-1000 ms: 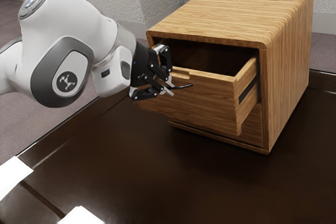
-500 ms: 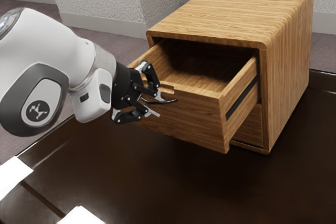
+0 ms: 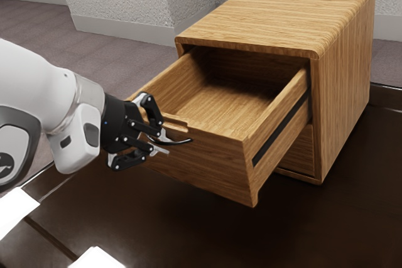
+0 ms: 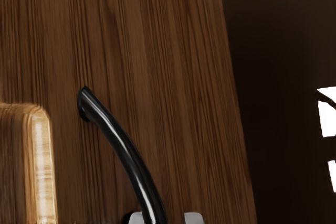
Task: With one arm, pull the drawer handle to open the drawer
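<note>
The gripper (image 3: 158, 143) has its 2 fingers (image 3: 152, 130) clamped on the black handle (image 3: 180, 142), whose long axis runs across the drawer (image 3: 207, 155) front. The drawer stands well out of the cabinet (image 3: 339, 61). Any further pull likely goes toward the exterior view's near left.

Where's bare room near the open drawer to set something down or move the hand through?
Free: the dark brown tabletop in front of the pulled-out wooden drawer, and the drawer's bare floor. Crowded: the drawer front, where the black gripper clamps the black curved handle.
</note>
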You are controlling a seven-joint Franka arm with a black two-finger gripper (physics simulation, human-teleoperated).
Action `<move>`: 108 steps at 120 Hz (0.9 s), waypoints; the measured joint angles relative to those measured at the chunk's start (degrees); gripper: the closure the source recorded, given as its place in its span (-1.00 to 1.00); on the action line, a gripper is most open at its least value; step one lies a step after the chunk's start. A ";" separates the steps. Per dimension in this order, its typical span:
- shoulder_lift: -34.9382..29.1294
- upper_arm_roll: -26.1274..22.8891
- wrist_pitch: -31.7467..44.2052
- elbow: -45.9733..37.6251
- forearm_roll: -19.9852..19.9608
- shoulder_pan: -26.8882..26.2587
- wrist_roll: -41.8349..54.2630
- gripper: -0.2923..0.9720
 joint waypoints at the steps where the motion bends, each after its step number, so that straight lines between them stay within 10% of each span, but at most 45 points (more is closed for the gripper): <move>1: -0.09 -0.03 -0.03 -0.03 0.00 -0.01 -0.07 0.60; 78: -2.61 -1.41 -4.68 1.31 -0.25 -0.08 -3.74 0.34; 108: 11.56 -1.62 -21.23 29.60 0.15 0.26 -5.48 0.20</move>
